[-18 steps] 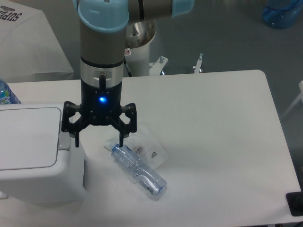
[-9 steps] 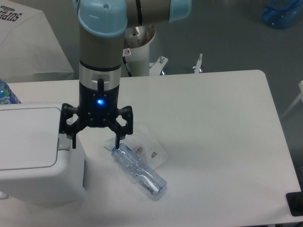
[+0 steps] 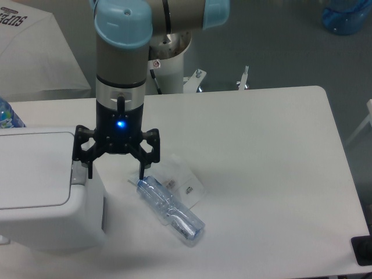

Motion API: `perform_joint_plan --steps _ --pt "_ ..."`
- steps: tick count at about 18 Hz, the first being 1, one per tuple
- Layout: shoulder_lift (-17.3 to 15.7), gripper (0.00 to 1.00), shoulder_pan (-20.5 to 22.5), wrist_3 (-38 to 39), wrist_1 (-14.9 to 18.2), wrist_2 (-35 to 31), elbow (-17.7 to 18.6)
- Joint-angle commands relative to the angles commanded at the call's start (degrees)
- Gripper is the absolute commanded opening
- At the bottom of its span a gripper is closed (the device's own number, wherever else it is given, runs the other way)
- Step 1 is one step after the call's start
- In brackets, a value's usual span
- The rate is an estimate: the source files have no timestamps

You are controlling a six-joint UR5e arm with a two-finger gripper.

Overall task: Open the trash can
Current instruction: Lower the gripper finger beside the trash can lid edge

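The trash can [image 3: 40,192] is a big white boxy bin at the left edge of the table, its flat lid [image 3: 32,168] lying closed. A small grey tab [image 3: 77,172] sits at the lid's right edge. My gripper [image 3: 115,174] hangs open, pointing down, just to the right of the bin. Its left fingertip [image 3: 89,172] is right by the grey tab, and its right fingertip [image 3: 140,174] is over the table near a bottle. Nothing is between the fingers.
A clear blue plastic bottle [image 3: 170,209] lies on its side on the white table [image 3: 261,163], partly over a clear plastic wrapper [image 3: 183,177]. Another bottle [image 3: 7,113] peeks in behind the bin at far left. The arm's base column [image 3: 170,61] stands behind the table.
The gripper has shifted a little to the left, bringing its left finger closer to the bin's grey tab. Its fingers stayed open. The bin and bottle have not moved.
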State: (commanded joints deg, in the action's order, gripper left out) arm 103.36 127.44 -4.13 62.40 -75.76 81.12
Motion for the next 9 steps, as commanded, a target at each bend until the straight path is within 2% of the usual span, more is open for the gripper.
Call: perform_joint_plan --steps 9 --pt "0.0 1.0 -1.05 -0.09 -0.09 -0.09 0.7"
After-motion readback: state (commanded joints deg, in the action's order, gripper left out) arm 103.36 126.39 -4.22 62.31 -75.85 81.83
